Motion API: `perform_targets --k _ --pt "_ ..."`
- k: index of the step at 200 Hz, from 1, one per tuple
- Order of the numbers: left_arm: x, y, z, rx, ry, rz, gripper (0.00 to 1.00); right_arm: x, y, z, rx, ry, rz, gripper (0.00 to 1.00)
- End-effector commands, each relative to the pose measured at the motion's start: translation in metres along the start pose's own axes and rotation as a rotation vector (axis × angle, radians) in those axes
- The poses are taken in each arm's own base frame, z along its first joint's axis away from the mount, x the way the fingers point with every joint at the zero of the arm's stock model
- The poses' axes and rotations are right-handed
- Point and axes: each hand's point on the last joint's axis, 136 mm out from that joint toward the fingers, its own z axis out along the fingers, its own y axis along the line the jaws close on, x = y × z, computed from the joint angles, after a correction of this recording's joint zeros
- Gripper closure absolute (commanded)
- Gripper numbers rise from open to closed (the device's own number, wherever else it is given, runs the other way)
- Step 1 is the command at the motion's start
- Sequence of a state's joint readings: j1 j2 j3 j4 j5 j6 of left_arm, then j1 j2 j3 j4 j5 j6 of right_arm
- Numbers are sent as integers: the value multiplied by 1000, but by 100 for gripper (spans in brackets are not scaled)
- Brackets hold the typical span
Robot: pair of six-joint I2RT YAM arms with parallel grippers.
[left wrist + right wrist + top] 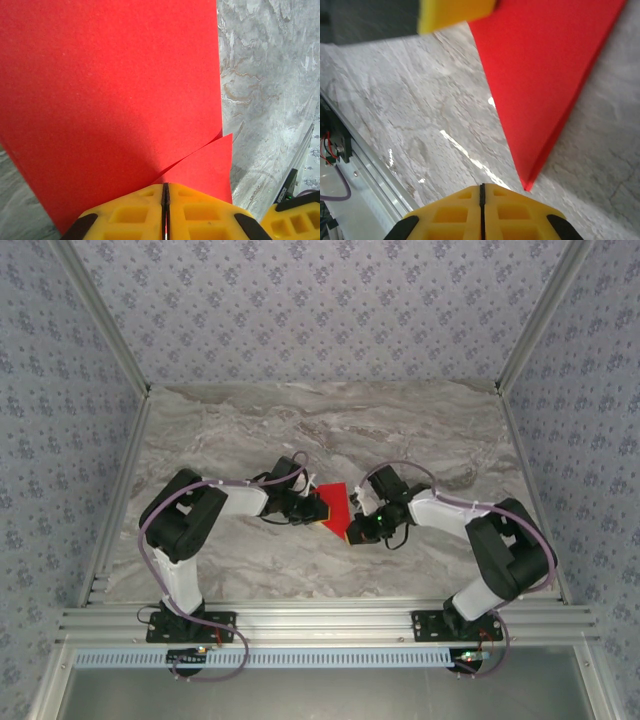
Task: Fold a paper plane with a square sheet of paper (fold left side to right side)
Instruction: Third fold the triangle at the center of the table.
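The red sheet of paper [336, 506] lies folded in layers on the marble table, between my two grippers. In the left wrist view the paper [110, 100] spreads out from my left gripper [166, 186], and two layers part right at the tip of the shut jaws. My left gripper [318, 508] sits at the sheet's left edge. My right gripper [353, 533] is at the sheet's near right corner. It [482, 186] is shut and empty, and the paper's [540, 65] pointed corner lies just right of its tip. It is a folded pointed piece, not a slim paper plane.
The marble table [330, 430] stretches away behind the paper. An aluminium rail [320, 625] runs along the near edge and shows in the right wrist view as rail [365, 165]. Frame posts and patterned walls close in the sides. One left finger [455, 15] is near the paper.
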State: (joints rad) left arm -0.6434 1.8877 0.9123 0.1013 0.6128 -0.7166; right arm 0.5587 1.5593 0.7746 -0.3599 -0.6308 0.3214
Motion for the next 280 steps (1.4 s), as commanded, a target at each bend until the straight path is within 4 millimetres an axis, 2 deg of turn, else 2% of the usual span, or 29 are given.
perform_targets --k 1,38,66,93,107,132,155,213,280 --pt "18 37 7 -127 38 -49 90 -2 -4 4 34 26 42 92" --pt "17 34 5 -118 32 -45 90 2 -25 19 94 62 94 93" --pt "13 21 -2 -92 11 -20 90 12 -46 25 171 98 132 93" --pt "11 -1 -12 -59 -13 33 89 20 -58 26 208 111 168 100" --pt "16 -17 -13 -40 -9 67 89 22 -64 25 223 108 186 100" --pt "30 -40 -9 -20 11 121 89 24 -68 24 228 107 193 100" --pt "37 -49 -1 -18 25 137 89 25 -70 25 225 110 194 100" --pt "42 -32 19 -75 58 120 91 24 -70 24 229 107 194 100" --pt "29 -8 25 -166 -6 148 91 30 -78 21 277 128 199 100"
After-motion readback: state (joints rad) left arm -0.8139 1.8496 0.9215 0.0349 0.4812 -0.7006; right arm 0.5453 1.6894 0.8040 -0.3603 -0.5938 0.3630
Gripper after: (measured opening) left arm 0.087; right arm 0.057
